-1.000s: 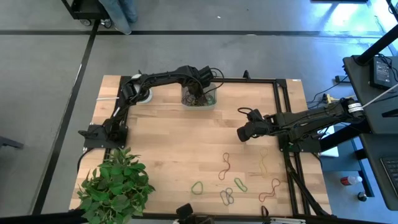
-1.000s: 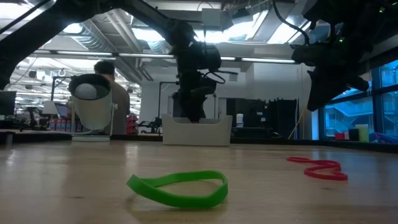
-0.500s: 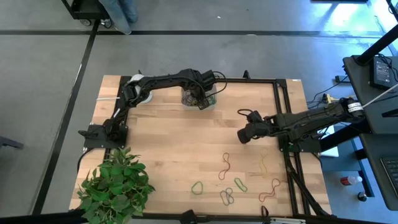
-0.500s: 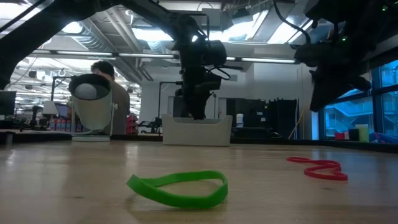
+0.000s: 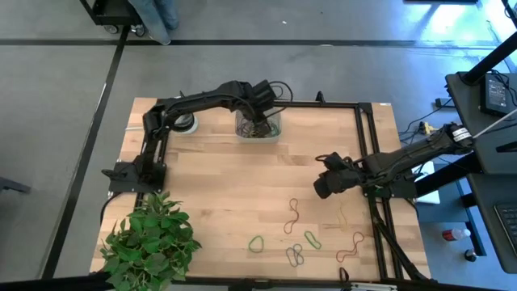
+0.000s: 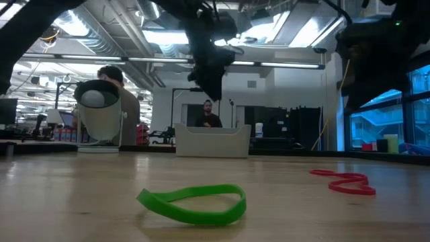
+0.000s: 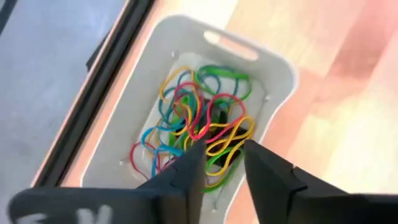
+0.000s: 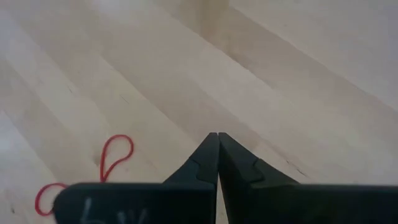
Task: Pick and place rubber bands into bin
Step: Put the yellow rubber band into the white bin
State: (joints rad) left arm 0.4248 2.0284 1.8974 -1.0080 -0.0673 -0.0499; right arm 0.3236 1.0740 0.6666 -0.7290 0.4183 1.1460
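The clear bin (image 5: 258,127) stands near the table's far edge and holds a tangle of coloured rubber bands (image 7: 202,124). My left gripper (image 7: 221,155) hovers open just above the bin (image 7: 155,93), holding nothing. It also shows above the bin (image 6: 213,141) in the low view, as my left gripper (image 6: 208,74). Several loose bands lie flat near the near right corner: a red one (image 5: 292,214), green ones (image 5: 257,242), tan and red ones (image 5: 347,242). My right gripper (image 5: 323,184) is shut and empty over bare wood; a red band (image 8: 115,152) lies beside it.
A white-and-black lamp stands left of the bin. A potted plant (image 5: 153,238) fills the near left corner. A black frame rail (image 5: 367,162) runs along the right side. A green band (image 6: 195,202) and a red band (image 6: 342,181) lie close to the low camera. People stand beyond the table.
My left gripper has risen from inside the bin until it is clear above its rim, staying over it. My right gripper has moved toward the table's near edge, closer to the loose bands. The bands on the table have not moved.
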